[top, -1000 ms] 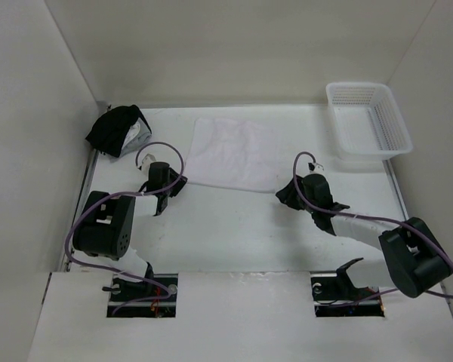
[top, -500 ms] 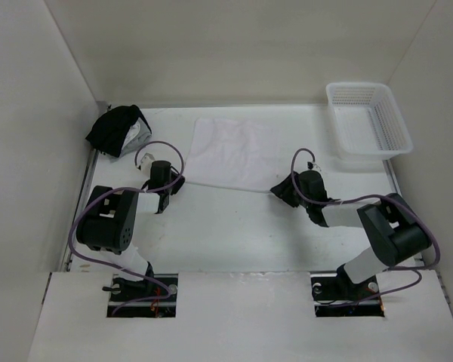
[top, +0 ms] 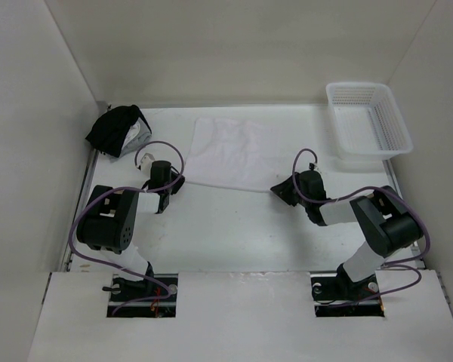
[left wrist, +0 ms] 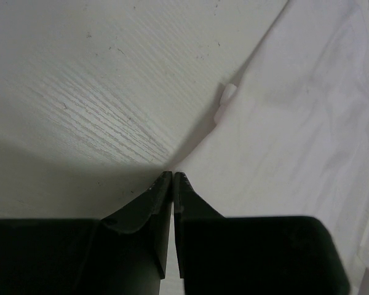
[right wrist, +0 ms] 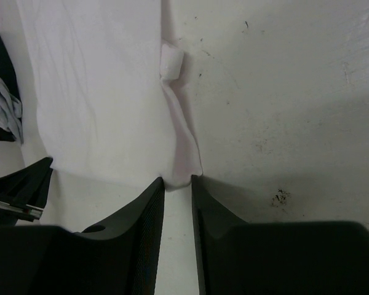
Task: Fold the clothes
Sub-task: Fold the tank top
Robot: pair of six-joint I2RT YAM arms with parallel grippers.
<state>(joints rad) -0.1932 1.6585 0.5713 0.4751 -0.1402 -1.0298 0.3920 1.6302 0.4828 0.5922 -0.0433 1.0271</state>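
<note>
The clothes [top: 230, 151], one thin white garment with a pinkish tint, lie spread flat at the back middle of the table. My left gripper [top: 168, 183] is at the near left corner. In the left wrist view its jaws [left wrist: 173, 175] are pressed together with the corner of the clothes [left wrist: 295, 123] running into the tips. My right gripper [top: 281, 188] is at the near right corner. There its jaws [right wrist: 178, 179] stand a little apart, with the bunched corner of the clothes [right wrist: 98, 92] between the tips. A small white tag [right wrist: 171, 61] sticks out of the hem.
A white plastic basket [top: 368, 121] stands at the back right. A black-and-grey bundle of cloth [top: 119, 130] lies at the back left against the wall. White walls close in the table on three sides.
The left jaws have closed at the near left corner. The right gripper slid left to the near right corner as its arm folded in. Its jaws widened, then narrowed round the cloth.
</note>
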